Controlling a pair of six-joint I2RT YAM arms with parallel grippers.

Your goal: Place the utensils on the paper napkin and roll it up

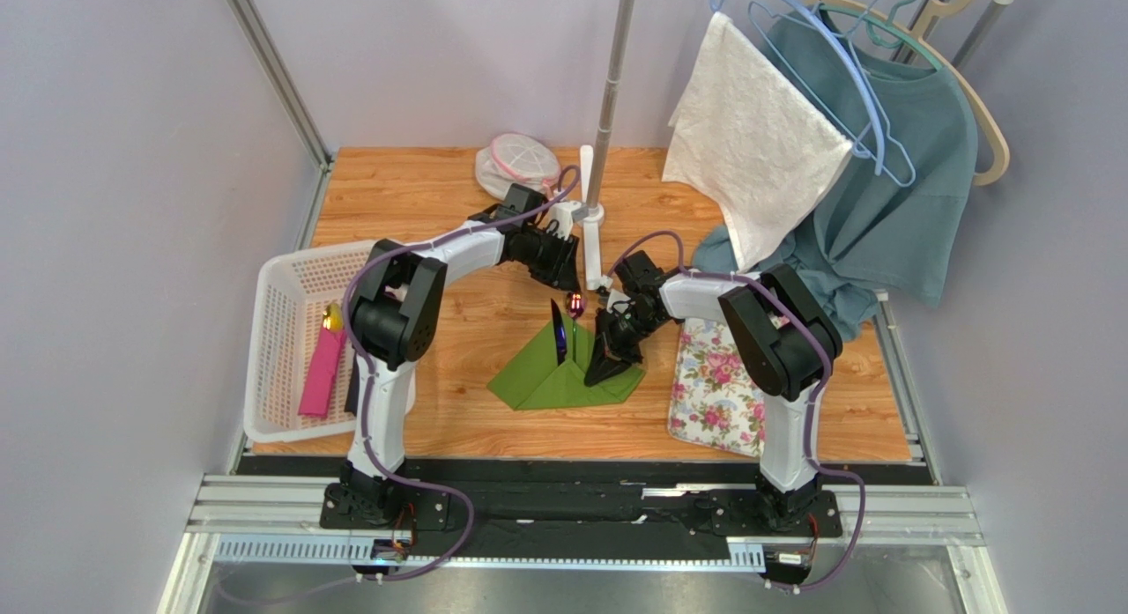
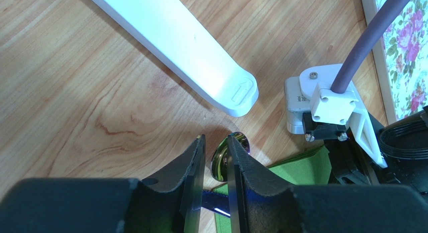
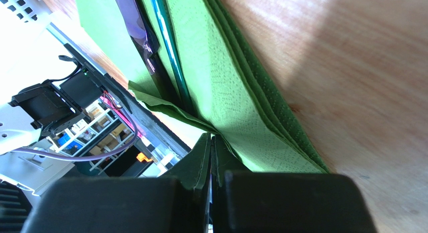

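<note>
1. Right wrist view: the right gripper [image 3: 212, 137] has its fingers pressed together on a folded edge of the paper napkin [image 3: 226, 92].
2. Two utensils [image 3: 168, 47] show inside that fold, one dark purple and one teal-blue, lying along the crease.
3. The left gripper [image 2: 216, 140] has its fingers narrowly apart with a glossy rounded head [image 2: 220, 163] in the gap. I cannot tell whether the pads press it.
4. From above, the one napkin lies folded near the middle of the table [image 1: 437, 218].
5. One white basket [image 1: 272, 310] sits at the table's left edge. It holds at least three things: one pink flat item [image 1: 318, 370], one small yellow piece [image 1: 331, 322] and one dark item.
6. One floral mat [image 1: 715, 376] lies just right of the napkin.
</note>
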